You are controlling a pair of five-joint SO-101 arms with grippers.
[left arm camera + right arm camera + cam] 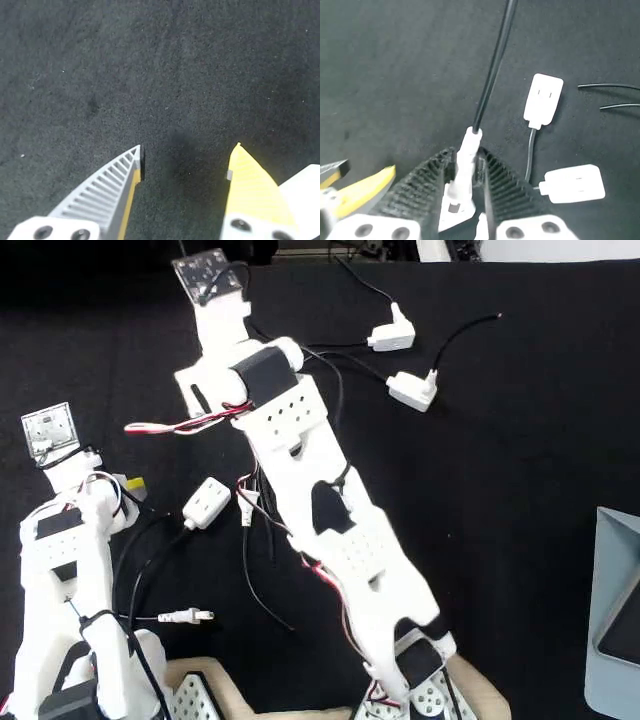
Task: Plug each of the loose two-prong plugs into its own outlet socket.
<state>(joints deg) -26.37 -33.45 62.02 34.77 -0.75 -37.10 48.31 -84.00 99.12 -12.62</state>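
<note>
Overhead scene: a black cloth-covered surface (pixel 520 490) w/ two white robot arms. A long arm (pixel 330 520) stretches from bottom ctr to the upper left, and a shorter arm (pixel 70 570) stands at lower left. R wrist view: the right gripper (pixel 466 152) has its black ribbed fingers (pixel 415 190) clenched on a white plug (pixel 461 175) at bottom ctr of frame. The plug's black cord (pixel 492 75) runs up & out the top edge. To the right, apart from the fingers, lie two white outlet pieces. The first socket (pixel 543 100) is at mid-right, two slots facing the camera, w/ a thin cord trailing down. The second socket (pixel 572 184) is at lower right. L wrist view: the left gripper (pixel 188 147) hangs over bare cloth, fingers released w/ a wide gap. One is a grey ribbed finger (pixel 107 195), the other a yellow finger (pixel 252 190). High view: a white socket block (pixel 207 502) lies left of ctr, just beside the long arm. A small loose plug (pixel 190 616) on a black cord lies at lower left, between the arms. At upper right lie one white cord-end piece (pixel 392 335) and a nearby piece (pixel 412 390); can't tell if they are plugs or sockets. A grey container (pixel 615 610) sits at the right edge.
</note>
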